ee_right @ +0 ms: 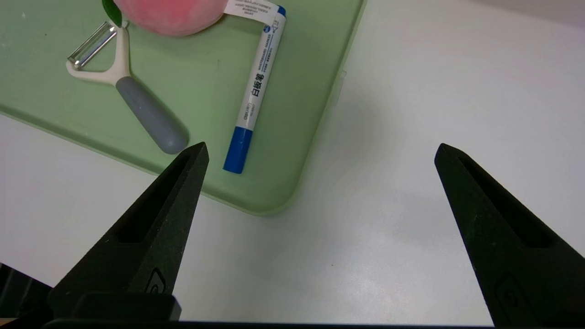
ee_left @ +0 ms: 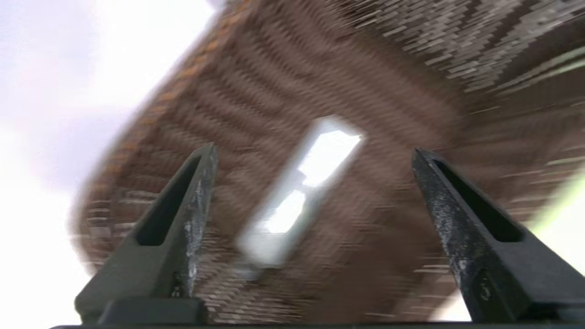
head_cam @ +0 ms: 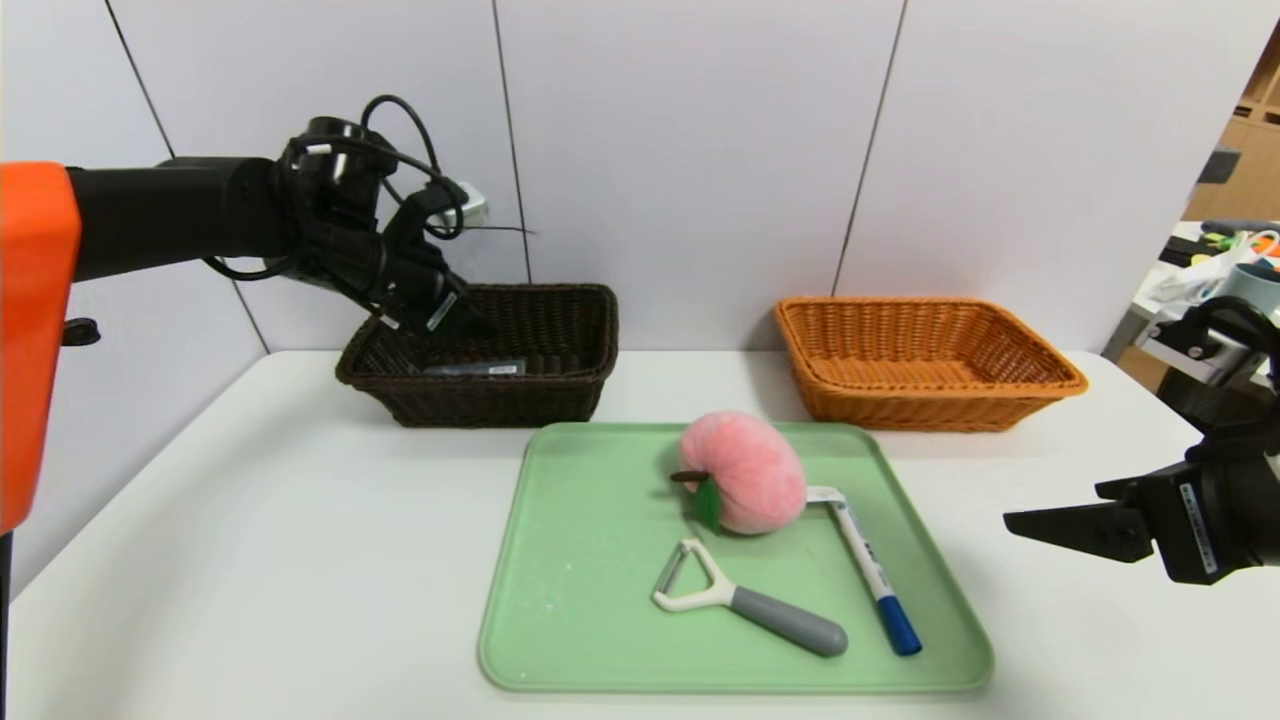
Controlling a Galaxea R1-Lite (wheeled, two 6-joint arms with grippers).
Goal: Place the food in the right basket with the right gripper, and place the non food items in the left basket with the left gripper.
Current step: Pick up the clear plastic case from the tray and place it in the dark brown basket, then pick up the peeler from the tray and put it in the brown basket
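The slim dark grey case (head_cam: 475, 368) lies on the floor of the dark brown left basket (head_cam: 560, 395); in the left wrist view the case (ee_left: 299, 192) shows bright between and beyond the spread fingers. My left gripper (head_cam: 455, 318) hangs open over that basket (ee_left: 388, 91), holding nothing. The pink plush peach (head_cam: 745, 472) sits on the green tray (head_cam: 580, 560) with the white Y-peeler (head_cam: 745, 600) and the blue-capped marker (head_cam: 870, 570). My right gripper (head_cam: 1040, 525) waits open above the table, right of the tray. The orange-tan right basket (head_cam: 925, 365) holds nothing.
The tray (ee_right: 283, 151) has its corner close to my right gripper (ee_right: 320, 151), with peeler (ee_right: 137, 100), marker (ee_right: 256, 87) and peach (ee_right: 173, 16) on it. A white wall stands behind both baskets. Clutter shows beyond the table's right edge (head_cam: 1230, 270).
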